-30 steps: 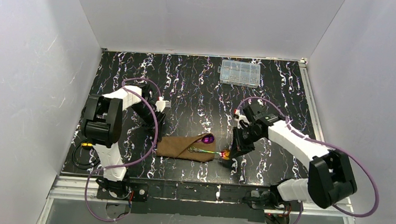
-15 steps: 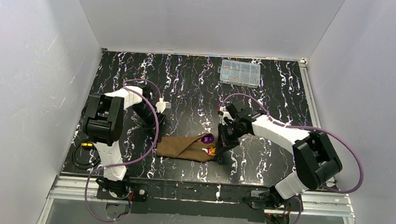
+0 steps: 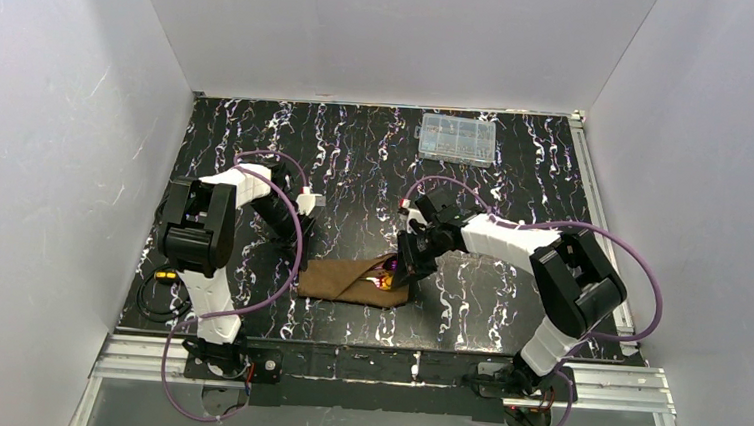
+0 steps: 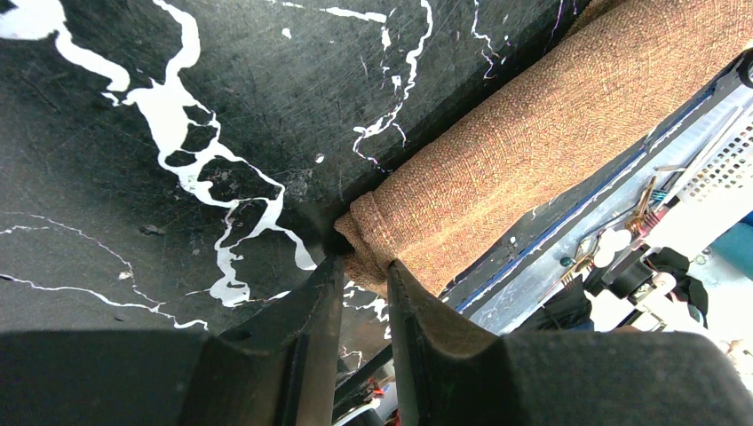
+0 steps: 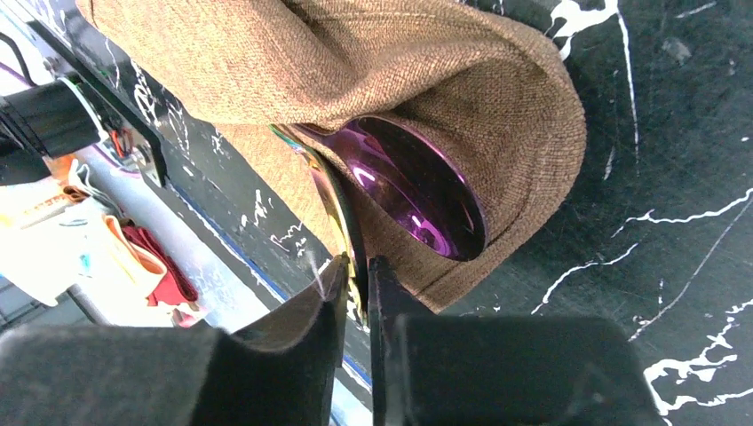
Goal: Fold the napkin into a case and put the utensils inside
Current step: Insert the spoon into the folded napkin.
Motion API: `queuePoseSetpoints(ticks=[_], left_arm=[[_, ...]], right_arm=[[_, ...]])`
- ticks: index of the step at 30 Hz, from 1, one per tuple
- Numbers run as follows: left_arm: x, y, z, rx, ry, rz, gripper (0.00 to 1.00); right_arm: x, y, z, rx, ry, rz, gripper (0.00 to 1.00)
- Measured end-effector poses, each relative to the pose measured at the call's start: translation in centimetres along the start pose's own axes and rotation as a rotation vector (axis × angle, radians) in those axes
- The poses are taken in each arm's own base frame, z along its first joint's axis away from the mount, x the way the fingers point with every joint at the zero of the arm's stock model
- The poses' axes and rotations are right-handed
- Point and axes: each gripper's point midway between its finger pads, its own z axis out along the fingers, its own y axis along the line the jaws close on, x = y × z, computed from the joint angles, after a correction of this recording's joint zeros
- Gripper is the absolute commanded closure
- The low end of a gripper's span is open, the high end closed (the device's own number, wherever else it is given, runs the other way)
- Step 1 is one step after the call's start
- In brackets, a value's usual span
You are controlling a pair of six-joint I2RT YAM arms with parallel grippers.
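The brown napkin [image 3: 343, 279] lies folded into a long pouch near the table's front middle. My left gripper [image 4: 364, 271] is shut on the folded corner at the napkin's [image 4: 533, 151] left end. Inside the pouch's open right end, under a flap of napkin [image 5: 355, 62], sits the utensil with the purple head [image 5: 408, 191]. Beside it the gold-orange utensil [image 5: 337, 209] stands on edge, its head pinched between the narrow jaws of my right gripper [image 5: 357, 271]. In the top view the right gripper [image 3: 401, 275] is at the pouch mouth. Both handles are hidden in the cloth.
A clear plastic compartment box [image 3: 455, 139] stands at the back right of the black marbled table [image 3: 506, 312]. White walls close in the table on three sides. The metal front rail [image 3: 373, 358] runs in front of the napkin's near edge.
My right gripper has moved left with the gold-orange utensil, from right of the napkin into the pouch mouth beside the purple one. The left gripper has stayed put on the napkin.
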Motion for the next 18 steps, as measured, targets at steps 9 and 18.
queuePoseSetpoints(ticks=[9, 18], left_arm=[[0.0, -0.4, -0.4, 0.005, -0.012, 0.005, 0.26], [-2.1, -0.2, -5.3, -0.057, -0.160, 0.037, 0.01]], right_arm=[[-0.1, -0.3, -0.1, 0.052, -0.016, -0.009, 0.01], [-6.3, -0.7, -8.7, 0.148, -0.264, -0.046, 0.01]])
